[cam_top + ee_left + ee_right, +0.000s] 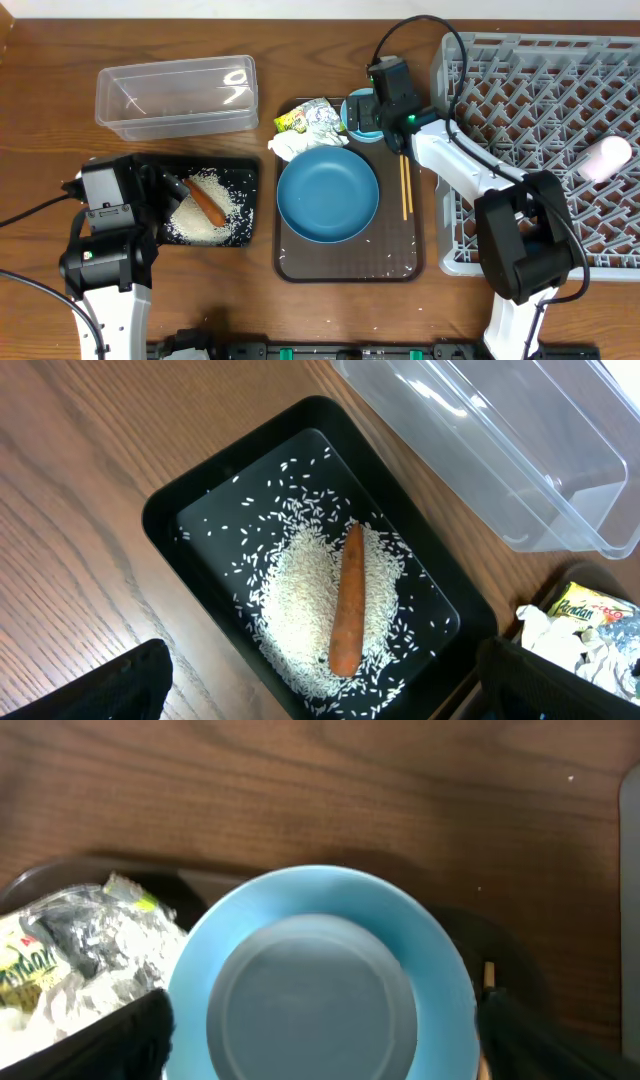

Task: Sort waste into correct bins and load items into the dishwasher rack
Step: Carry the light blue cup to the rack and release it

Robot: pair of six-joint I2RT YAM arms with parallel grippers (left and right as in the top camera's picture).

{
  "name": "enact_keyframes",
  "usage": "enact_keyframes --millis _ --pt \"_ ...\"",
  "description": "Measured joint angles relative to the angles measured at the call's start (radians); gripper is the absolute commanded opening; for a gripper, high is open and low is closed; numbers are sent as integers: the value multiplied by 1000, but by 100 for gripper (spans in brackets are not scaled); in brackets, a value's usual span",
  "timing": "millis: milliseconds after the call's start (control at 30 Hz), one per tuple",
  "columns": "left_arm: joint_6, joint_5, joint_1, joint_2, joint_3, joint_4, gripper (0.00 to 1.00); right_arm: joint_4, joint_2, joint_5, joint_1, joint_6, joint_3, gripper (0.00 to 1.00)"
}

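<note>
On the desk [40, 130], only rice [300, 600] and carrot [347, 600] waste is being kept binned at the left edge, left gripper [325, 685] and right gripper [325, 1040] being held open.

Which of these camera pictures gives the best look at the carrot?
The left wrist view: the carrot lies whole and large on rice in the black tray. The overhead view shows the same carrot small and far off. The right wrist view does not show it.
</note>
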Motion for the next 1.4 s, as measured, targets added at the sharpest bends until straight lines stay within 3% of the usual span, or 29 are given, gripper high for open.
enact_keyframes --millis 300,400,433,667,867,1000,1167,1400 --pt "0 0 0 0 0 0 99 42 58 9 6 2 -1 79" --pt "0 0 0 0 0 0 99 59 58 8 19 -1 -1 62" --pt "0 0 0 0 0 0 99 56 58 8 21 0 -1 61" --pt "0 0 0 0 0 0 99 -3 27 13 25 5 6 65" --pt "0 0 0 0 0 0 99 -90 -145 60 -8 5 34 65" --pt "0 0 0 0 0 0 99 -138 -317 99 -109 2 71 64" --pt "0 0 0 0 0 0 99 -232 -484 122 -355 2 96 63" --pt "0 0 0 0 0 0 99 -397 -459 70 -641 2 97 66"
